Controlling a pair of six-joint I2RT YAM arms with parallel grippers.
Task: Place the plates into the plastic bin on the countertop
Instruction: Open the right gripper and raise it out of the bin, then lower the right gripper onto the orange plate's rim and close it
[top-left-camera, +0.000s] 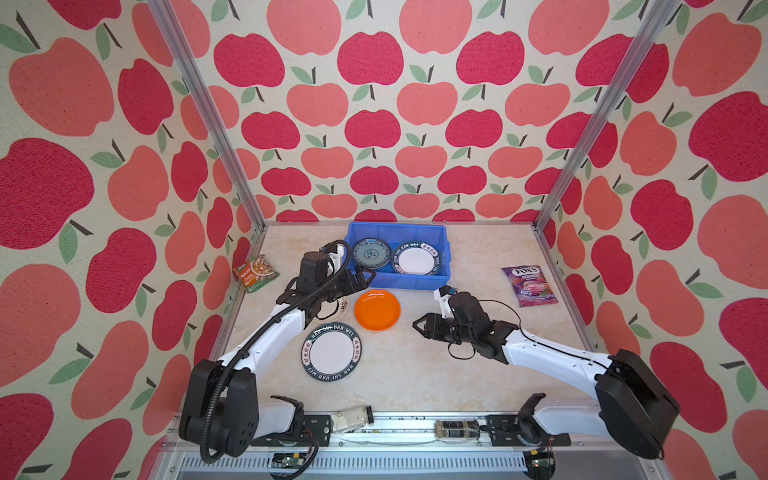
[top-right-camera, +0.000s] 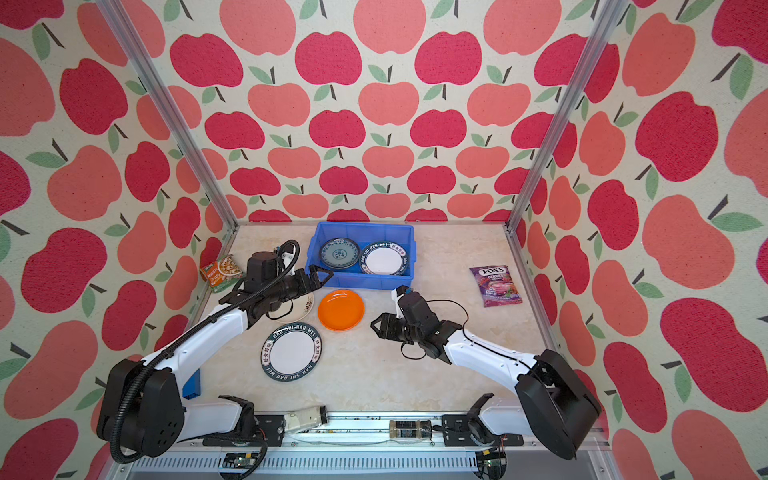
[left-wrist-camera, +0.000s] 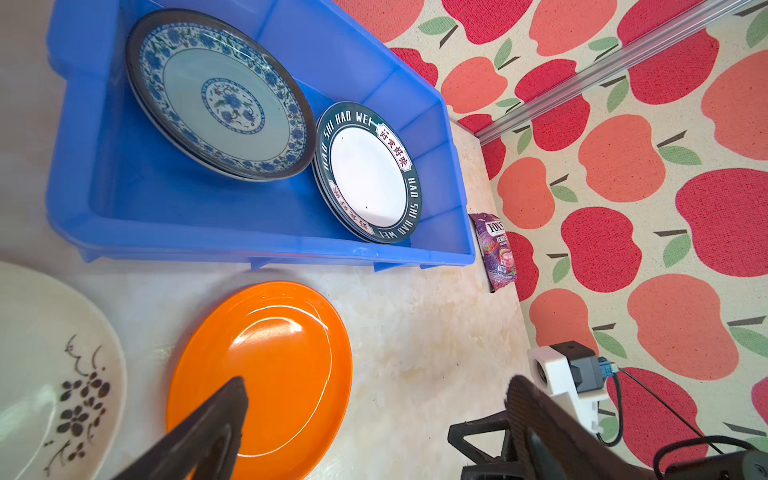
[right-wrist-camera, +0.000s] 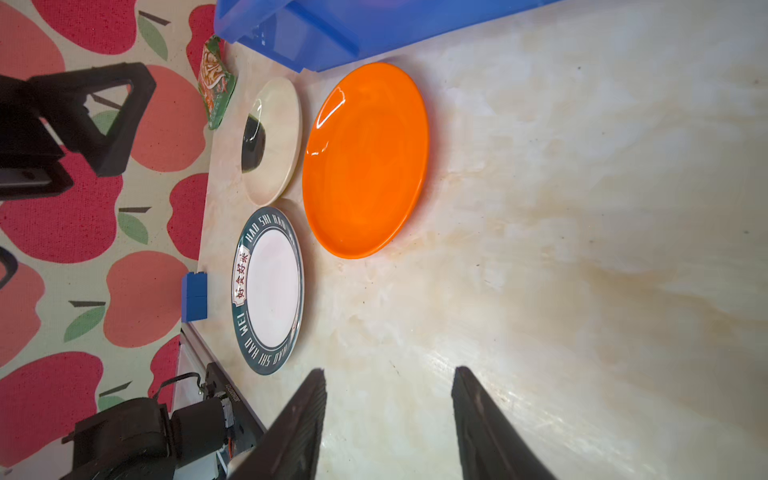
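Red and pink apples cover the walls (top-left-camera: 374, 124) all around. Underneath, the beige countertop (top-left-camera: 457, 374) looks smooth and shiny, so a flat plate may slide on it.

Inside the plastic bin (top-left-camera: 409, 281) sit a blue-patterned plate (top-left-camera: 371, 253) and a lettered plate (top-left-camera: 417, 259), side by side. Just in front of the bin lie the orange plate (top-left-camera: 377, 310), the cream plate (right-wrist-camera: 282, 124) and a second lettered plate (top-left-camera: 331, 352).

The left gripper (left-wrist-camera: 378, 390) hangs by the bin's front corner, jaws wide and empty. The right gripper (right-wrist-camera: 388, 371) is in front of the bin too and faces the orange plate, jaws partly apart and holding nothing.

I think the orange plate goes next. One jaw must slip under its thin rim.
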